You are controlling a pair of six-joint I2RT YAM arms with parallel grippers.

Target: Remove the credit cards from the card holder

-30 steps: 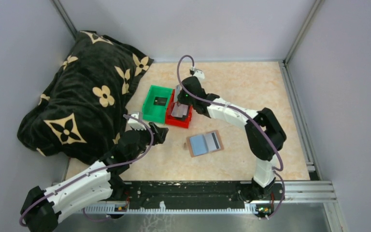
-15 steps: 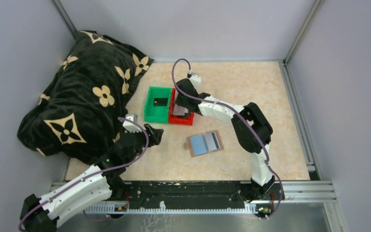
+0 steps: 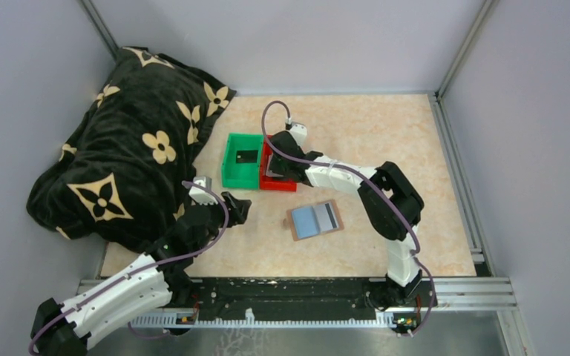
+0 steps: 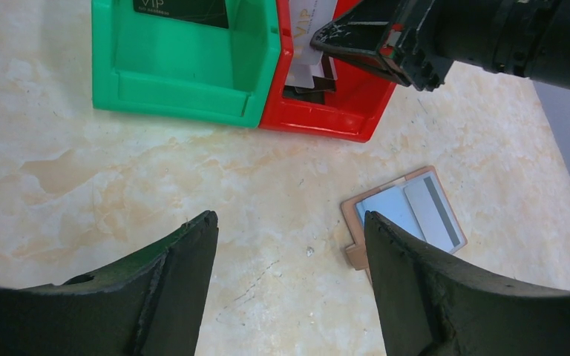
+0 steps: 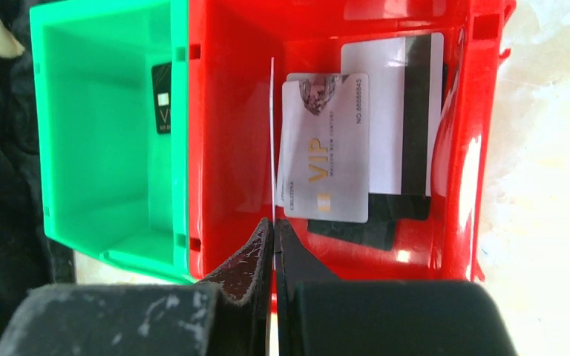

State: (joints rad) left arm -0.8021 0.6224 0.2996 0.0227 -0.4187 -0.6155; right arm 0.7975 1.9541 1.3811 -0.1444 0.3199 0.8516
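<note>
Right gripper [image 5: 273, 222] pinches what looks like an edge-on card [image 5: 272, 133] over the far red bin [image 5: 230, 148]; next, release it. Left gripper [image 4: 289, 219] gapes empty. Card holder [image 3: 315, 220] lies open nearer.

Glossy plastic credit cards [image 5: 325, 148], shiny plastic red bin [image 5: 226, 126], plush cloth blanket [image 3: 119, 163], smooth marbled tabletop [image 4: 82, 170].
</note>
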